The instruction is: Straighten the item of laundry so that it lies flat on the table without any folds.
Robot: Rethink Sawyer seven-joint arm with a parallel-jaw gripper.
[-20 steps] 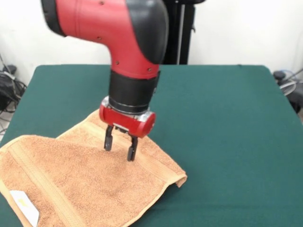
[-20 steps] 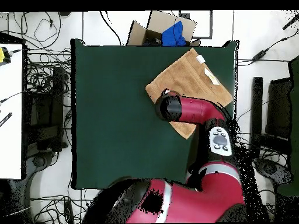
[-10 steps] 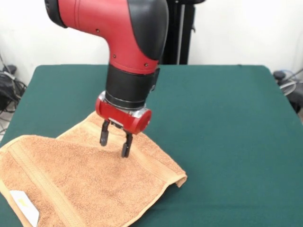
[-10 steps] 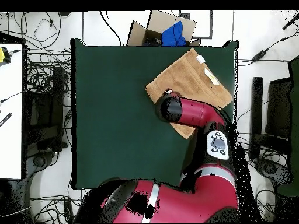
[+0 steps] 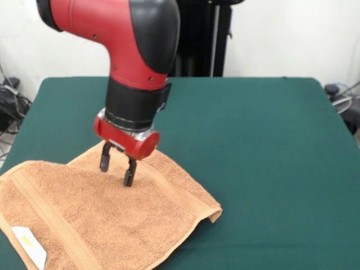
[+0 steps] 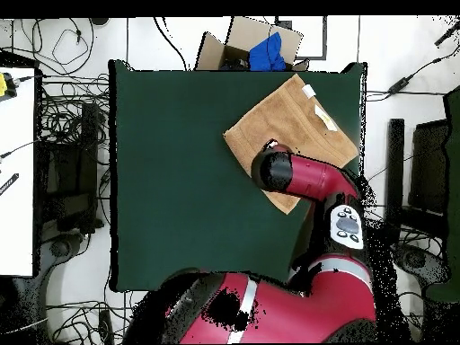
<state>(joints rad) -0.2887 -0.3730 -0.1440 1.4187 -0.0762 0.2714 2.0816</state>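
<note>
The large rectangular counter [image 5: 264, 146] covered in dark green felt-like cloth fills most of the front view and is far wider than what lies on it. The red and black robot arm [image 5: 126, 50] comes next in bulk: its thick red elbow and black wrist section stand above the towel, tilted a little off vertical.

The peach-orange, roughly square terry towel [image 5: 84, 219] lies on the counter, turned like a diamond against the counter's edges. In the overhead view the towel [image 6: 292, 121] sits close to one corner of the counter [image 6: 171, 180], with one of its corners reaching the counter's edge and the arm [image 6: 310, 180] covering another part of it. In the front view, the towel corner pointing toward the bare middle of the counter is curled up, with a raised lip along its hemmed edge. A woven border band runs across the towel near its opposite side.

The black two-fingered gripper [image 5: 115, 170], under a red wrist ring, hangs over the towel's upper part, its fingers spread apart and gripping nothing, tips just above or at the terry surface; contact cannot be told.

A small white tag [image 5: 29, 246] lies on the towel, well apart from the gripper.
</note>
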